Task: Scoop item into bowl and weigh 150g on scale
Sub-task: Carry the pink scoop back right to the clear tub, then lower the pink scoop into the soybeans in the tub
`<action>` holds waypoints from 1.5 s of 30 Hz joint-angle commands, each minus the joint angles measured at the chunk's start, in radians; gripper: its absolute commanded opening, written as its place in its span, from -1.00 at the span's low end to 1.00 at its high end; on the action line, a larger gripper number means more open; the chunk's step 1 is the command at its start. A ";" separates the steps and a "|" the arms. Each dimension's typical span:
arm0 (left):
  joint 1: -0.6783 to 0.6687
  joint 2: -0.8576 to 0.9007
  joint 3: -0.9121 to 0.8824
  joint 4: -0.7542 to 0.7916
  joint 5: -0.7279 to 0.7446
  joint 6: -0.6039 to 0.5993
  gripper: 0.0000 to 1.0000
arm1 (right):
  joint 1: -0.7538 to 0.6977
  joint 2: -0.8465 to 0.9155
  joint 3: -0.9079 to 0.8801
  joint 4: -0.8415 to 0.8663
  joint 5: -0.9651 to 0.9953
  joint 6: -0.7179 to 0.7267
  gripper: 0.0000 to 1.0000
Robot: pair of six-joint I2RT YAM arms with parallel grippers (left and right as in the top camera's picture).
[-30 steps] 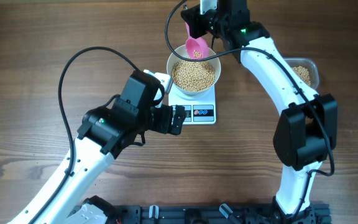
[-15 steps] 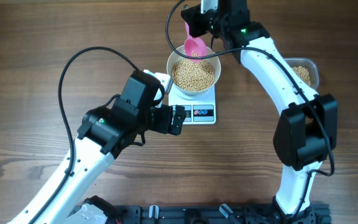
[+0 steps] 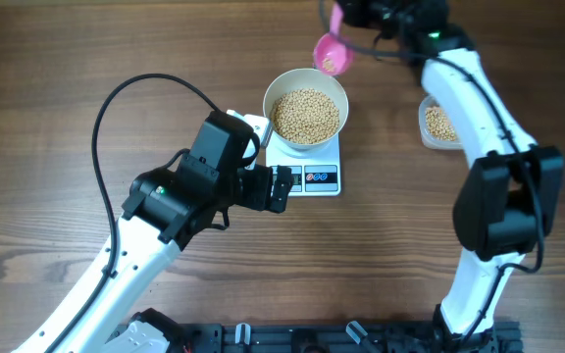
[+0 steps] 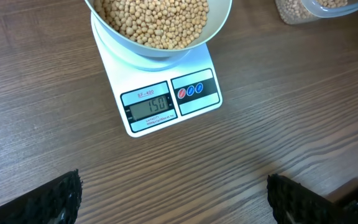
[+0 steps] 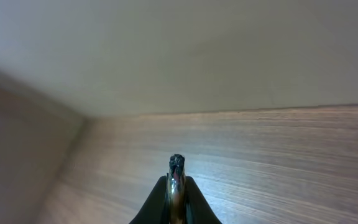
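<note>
Overhead, the white bowl (image 3: 307, 75) sits on the small scale (image 3: 317, 178) in the middle of the bench (image 3: 67, 59), heaped with beans (image 3: 306, 115). From the left wrist view the display (image 4: 151, 104) reads 150, so to my eye the target is met. The right pincer (image 5: 176, 186) is clamped tight on the handle of a pink scoop (image 3: 329, 51), held high beyond the far rim of the bowl, between it and the clear tub (image 3: 441, 123) of spare beans. The scoop seems to carry a few beans. That is the main worry: a tilt or jolt here would scatter them on the bench, and any pass back over the bowl could drop some in and push the weight over. The left pincer (image 4: 176, 202) stands spread as wide as it goes, gripping nothing, high above the scale's left side. It is too high for a careless nudge to shove the scale and upset the reading.
</note>
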 commanded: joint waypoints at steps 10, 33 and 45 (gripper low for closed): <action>-0.005 -0.001 -0.001 0.003 -0.009 0.020 1.00 | -0.248 -0.035 0.005 -0.112 -0.129 0.076 -0.91; -0.005 -0.001 -0.001 0.003 -0.009 0.020 1.00 | -0.380 -0.155 0.005 -0.550 0.296 -0.351 -0.91; -0.005 -0.001 -0.001 0.003 -0.009 0.020 1.00 | -0.365 -0.125 0.003 -0.640 0.428 -0.390 -0.91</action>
